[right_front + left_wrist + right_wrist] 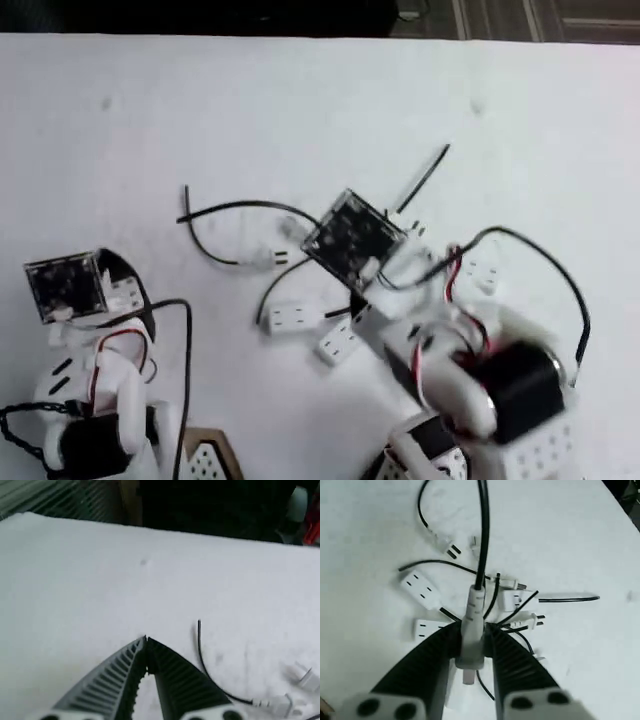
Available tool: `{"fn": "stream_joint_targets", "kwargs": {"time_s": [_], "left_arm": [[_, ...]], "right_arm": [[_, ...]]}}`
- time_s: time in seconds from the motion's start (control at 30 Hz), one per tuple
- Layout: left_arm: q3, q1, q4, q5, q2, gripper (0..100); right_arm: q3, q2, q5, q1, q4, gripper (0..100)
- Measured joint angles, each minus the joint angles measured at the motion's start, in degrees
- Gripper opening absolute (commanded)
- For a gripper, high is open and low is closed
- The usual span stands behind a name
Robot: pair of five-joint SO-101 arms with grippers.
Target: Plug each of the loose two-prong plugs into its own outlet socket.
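My right gripper (471, 630) is shut on a white two-prong plug (470, 645) whose black cord (482, 535) runs up and away from it. Beyond it on the table lie white outlet sockets (420, 585) (431, 627) (512, 598) and loose plugs (447, 547) (535, 620) on black cords. The high view has the sockets (290, 318) (340, 342) in the middle of the table, with a loose plug (262, 260) to their left. My left gripper (146, 642) is shut on nothing, low over bare table, far left of the pile.
A black cord with a white plug (280, 703) lies off to the side of the left gripper. Black cords (215, 215) loop around the table's middle. The table's far edge (300, 37) meets a dark floor. A perforated block (205, 458) sits at the near edge.
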Motion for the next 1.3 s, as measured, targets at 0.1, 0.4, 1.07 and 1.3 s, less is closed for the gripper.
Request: {"fn": "stream_joint_targets", "kwargs": {"time_s": [0.1, 0.4, 1.07, 1.3], "left_arm": [[0.0, 0.4, -5.0, 3.5, 0.0, 2], [0.0, 3.5, -13.2, 14.1, 0.0, 2], [0.0, 35.9, -10.5, 16.0, 0.0, 2], [-0.1, 44.0, -7.3, 11.0, 0.0, 2]], "right_arm": [[0.3, -3.5, -6.5, -4.6, 0.0, 1.8], [10.1, -14.6, -21.8, -14.9, -10.7, 1.8], [48.9, -33.1, -20.4, -20.5, -39.3, 1.8], [48.9, -29.0, -20.3, -20.4, -39.3, 1.8]]}}
